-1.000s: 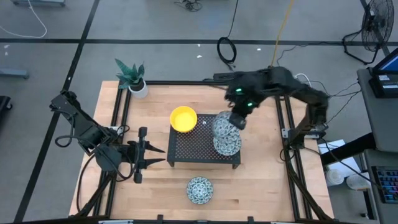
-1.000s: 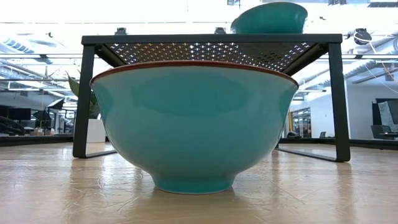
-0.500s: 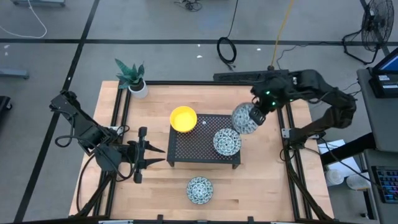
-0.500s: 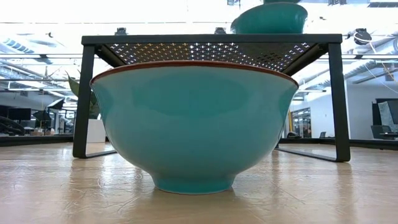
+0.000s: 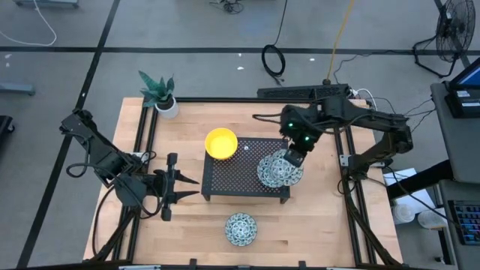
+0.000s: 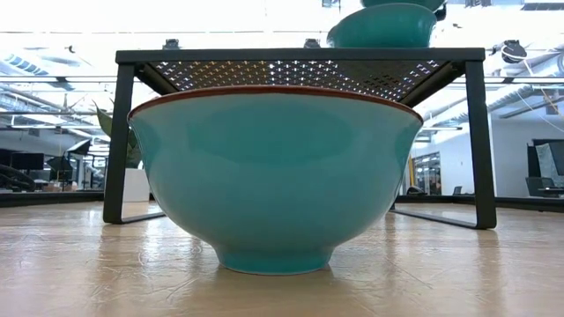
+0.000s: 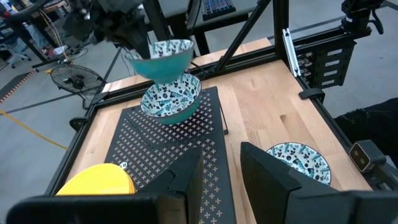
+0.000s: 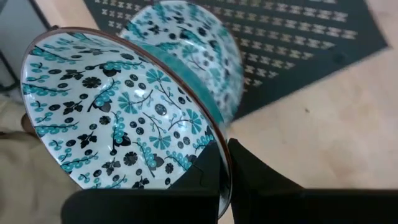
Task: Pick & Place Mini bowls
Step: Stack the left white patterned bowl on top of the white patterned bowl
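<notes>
Above the right-hand end of the black perforated metal rack (image 5: 246, 169), the right gripper (image 5: 296, 157) holds a small round white bowl with a dense blue-green pattern (image 5: 286, 166) by its rim, its fingers clamped on the rim's edge; the right wrist view shows the dark fingers (image 8: 214, 165) pinching the rim with the patterned inside facing the camera. This held bowl (image 7: 163, 58) hangs tilted just over a second patterned bowl (image 7: 171, 99) that stands on the rack, partly overlapping it from above; whether the two touch cannot be told. A plain bright yellow round bowl (image 5: 221, 143) sits at the rack's far left corner, well apart from the pair. A third patterned bowl (image 5: 241, 229) stands on the pale wooden table (image 5: 195, 225) in front of the rack; in the low view its teal outside (image 6: 275, 176) fills the foreground, with the rack's frame behind it. The left gripper (image 5: 177, 187) waits over the table just left of the rack, its fingers (image 7: 266, 168) a little apart and empty. A white pot with a green plant (image 5: 160, 96) stands at the table's far left corner.
</notes>
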Tool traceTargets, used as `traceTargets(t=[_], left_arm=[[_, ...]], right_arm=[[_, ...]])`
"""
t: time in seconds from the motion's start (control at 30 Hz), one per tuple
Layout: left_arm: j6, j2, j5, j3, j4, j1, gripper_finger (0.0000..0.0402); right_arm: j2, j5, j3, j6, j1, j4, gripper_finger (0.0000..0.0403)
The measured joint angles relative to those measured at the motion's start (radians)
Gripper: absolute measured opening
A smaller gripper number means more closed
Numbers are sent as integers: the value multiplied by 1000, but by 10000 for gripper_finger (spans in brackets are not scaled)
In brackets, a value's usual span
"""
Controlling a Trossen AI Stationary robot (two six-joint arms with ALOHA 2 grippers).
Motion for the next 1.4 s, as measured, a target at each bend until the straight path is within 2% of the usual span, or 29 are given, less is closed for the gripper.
traceTargets(t=[0.13, 0.4, 0.53, 1.4], left_arm=[[0, 0, 0, 0, 0, 0, 113], [0, 0, 0, 0, 0, 0, 113], [0, 0, 0, 0, 0, 0, 113], [0, 0, 0, 0, 0, 0, 113]], right_arm=[[34, -32, 0, -15, 0, 14, 0], [45, -29, 2, -40, -2, 92, 0], [47, 0, 1, -44, -2, 79, 0], [151, -1, 0, -107, -2, 52, 1]])
